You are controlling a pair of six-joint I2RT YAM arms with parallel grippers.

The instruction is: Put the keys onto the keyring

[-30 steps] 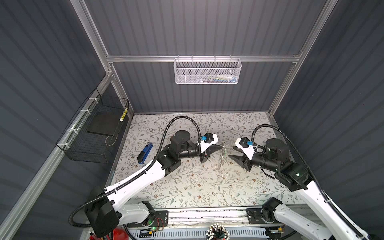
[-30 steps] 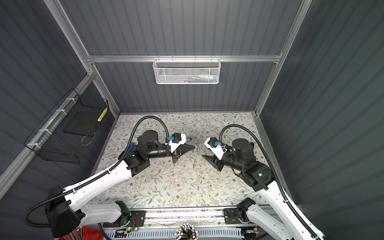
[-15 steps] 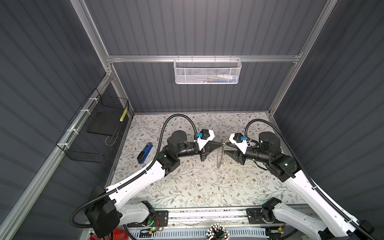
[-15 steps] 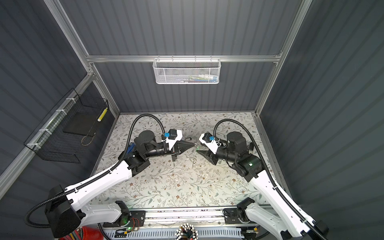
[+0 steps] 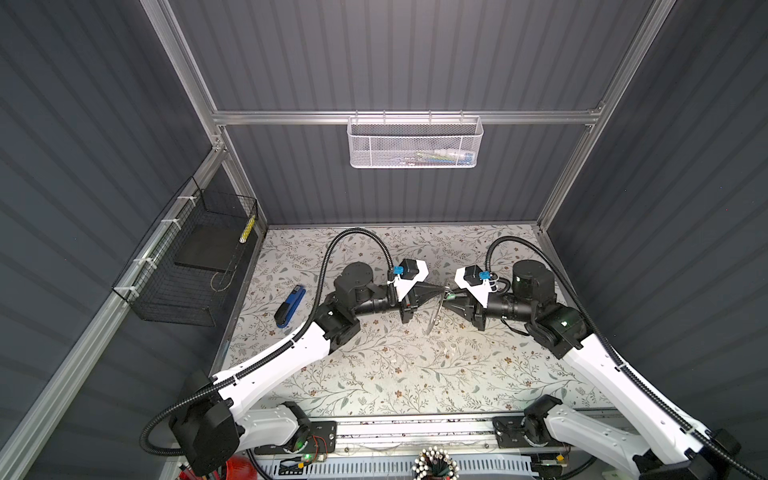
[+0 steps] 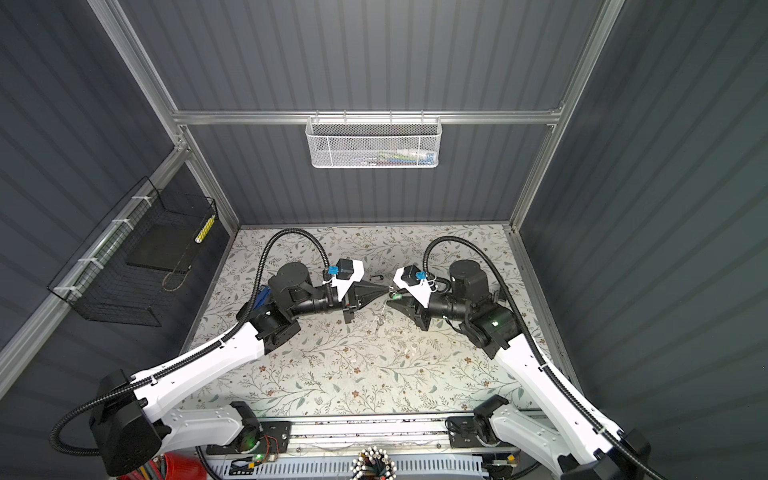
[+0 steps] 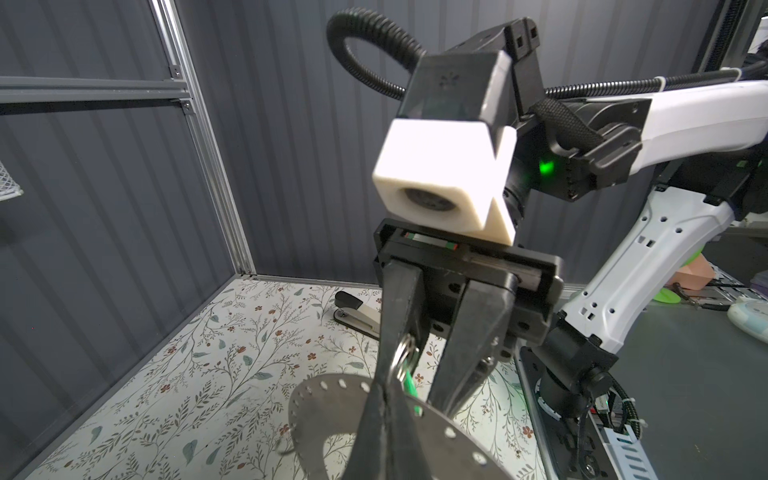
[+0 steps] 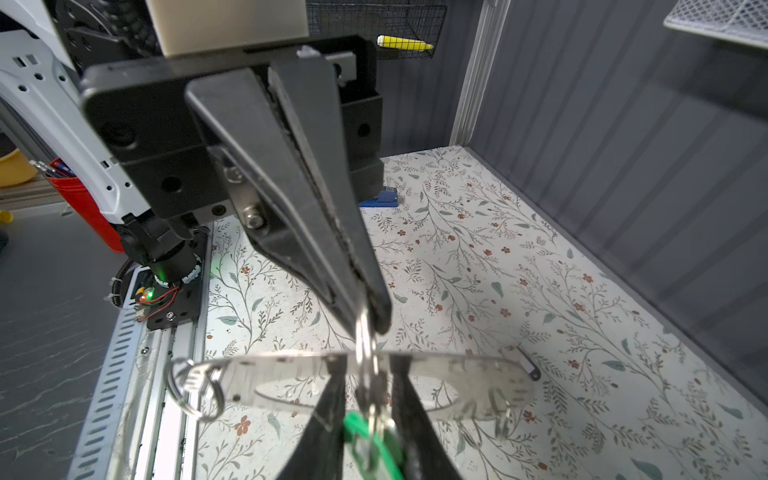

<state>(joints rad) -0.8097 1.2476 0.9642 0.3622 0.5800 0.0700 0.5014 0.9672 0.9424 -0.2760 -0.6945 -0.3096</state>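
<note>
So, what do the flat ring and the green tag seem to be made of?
The keyring looks like thin sheet metal: dull grey, faintly reflective, with punched holes round its rim. The green tag is probably plastic, judging by its saturated, glossy frame; blur leaves that open.

We count two arms, the left arm (image 5: 270, 365) and the right arm (image 5: 623, 374), and two grippers, the left gripper (image 5: 439, 288) and the right gripper (image 5: 446, 300). There is one keyring (image 8: 291, 368), and we make out two small wire rings (image 8: 195, 388) (image 8: 501, 424) on its rim. Keys number two: one green-tagged key (image 8: 361, 432) and one black-headed key (image 8: 523, 363). We find two staplers, a blue stapler (image 5: 289, 307) and a black and grey stapler (image 7: 357, 320). Baskets number two as well: one white mesh basket (image 5: 413, 143) and one black wire basket (image 5: 174, 307). There is one flowered table (image 5: 395, 374).
</note>
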